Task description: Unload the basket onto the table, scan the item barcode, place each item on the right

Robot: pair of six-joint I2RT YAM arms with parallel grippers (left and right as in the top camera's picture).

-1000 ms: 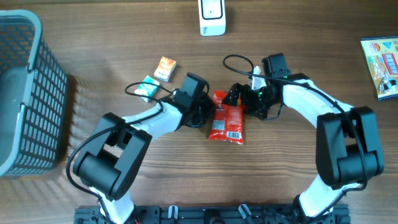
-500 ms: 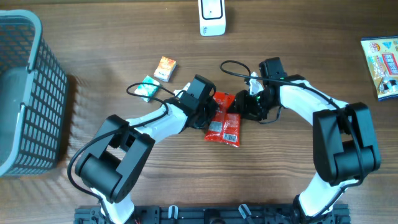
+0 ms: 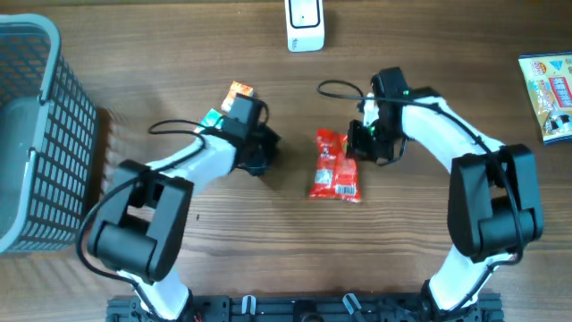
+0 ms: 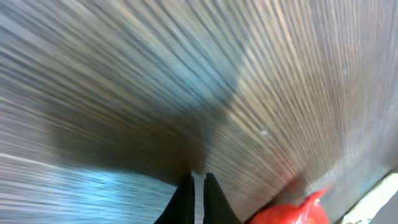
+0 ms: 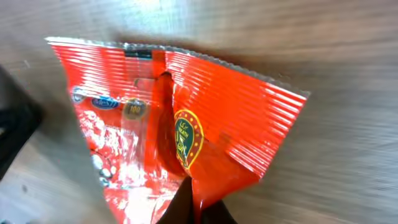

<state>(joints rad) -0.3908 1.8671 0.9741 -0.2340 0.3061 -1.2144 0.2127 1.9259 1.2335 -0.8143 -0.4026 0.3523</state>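
Wood-grain table (image 3: 420,259) filled every view. The red packet (image 3: 336,166) lay flat near its middle, long axis running from the far side toward the robot's base with only a slight tilt. A white barcode patch (image 3: 340,190) showed face-up at the packet's near end.

The right gripper (image 5: 202,208) sat at the packet's right-hand edge, toward the far end. Through the right wrist camera its fingers were pinched tight with a fold of the red film between them, so I judged that it held the packet by that edge.

The left gripper (image 4: 198,186) was on the other side, apart from the packet. Its fingers were pressed together on nothing, tips over bare wood, and only a red corner showed at the bottom right of its camera. So the right arm was the nearer one, and the only one in contact.

The white device (image 3: 305,25) at the far edge, which I took for the scanner, stood well apart, roughly in line with the packet's long axis. By my reckoning the coming move was to turn the packet crosswise by the held edge and let go of it near the same spot, well short of the device.
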